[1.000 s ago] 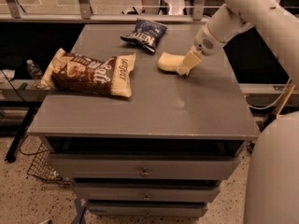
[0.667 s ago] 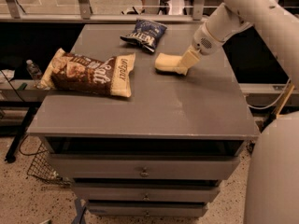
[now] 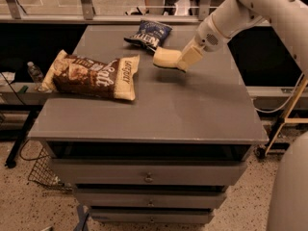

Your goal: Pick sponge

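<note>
Only "salt", in white letters, can be read, on the brown crinkled snack bag (image 3: 91, 76) left of the gripper (image 3: 179, 61), by which the pale yellow sponge (image 3: 165, 58) is clasped.

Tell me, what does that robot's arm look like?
The arm is smooth, white and rounded, like thick tubing, with a small grey disc near the wrist. Its tool, at the sponge above the grey table, is pale tan and wedge-shaped.

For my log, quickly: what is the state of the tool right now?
Tool: closed, holding the small pale yellow soft sponge over the far part of the grey table, beside the dark blue chip bag.
</note>
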Robot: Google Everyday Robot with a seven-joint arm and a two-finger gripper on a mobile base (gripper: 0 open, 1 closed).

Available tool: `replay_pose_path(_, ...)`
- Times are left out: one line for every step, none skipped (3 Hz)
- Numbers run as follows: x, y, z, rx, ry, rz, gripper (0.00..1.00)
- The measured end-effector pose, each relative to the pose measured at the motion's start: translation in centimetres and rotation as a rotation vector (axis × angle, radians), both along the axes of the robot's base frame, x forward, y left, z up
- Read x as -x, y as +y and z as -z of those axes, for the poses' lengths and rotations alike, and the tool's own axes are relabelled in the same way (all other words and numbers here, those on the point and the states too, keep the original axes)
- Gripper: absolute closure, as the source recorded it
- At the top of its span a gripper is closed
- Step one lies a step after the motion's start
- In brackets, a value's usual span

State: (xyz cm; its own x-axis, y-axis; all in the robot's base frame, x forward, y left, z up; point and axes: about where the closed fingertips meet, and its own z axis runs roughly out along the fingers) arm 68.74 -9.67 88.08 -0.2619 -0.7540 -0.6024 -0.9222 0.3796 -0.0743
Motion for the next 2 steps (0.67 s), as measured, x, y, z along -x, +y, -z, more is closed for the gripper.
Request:
replay_pose_path(1.3,1.1,-2.6,-0.022,-0.065,-0.065,1.00)
replay_pose_path(2.4,1.6,-4.7,-0.039,-0.122,-0.108,1.00)
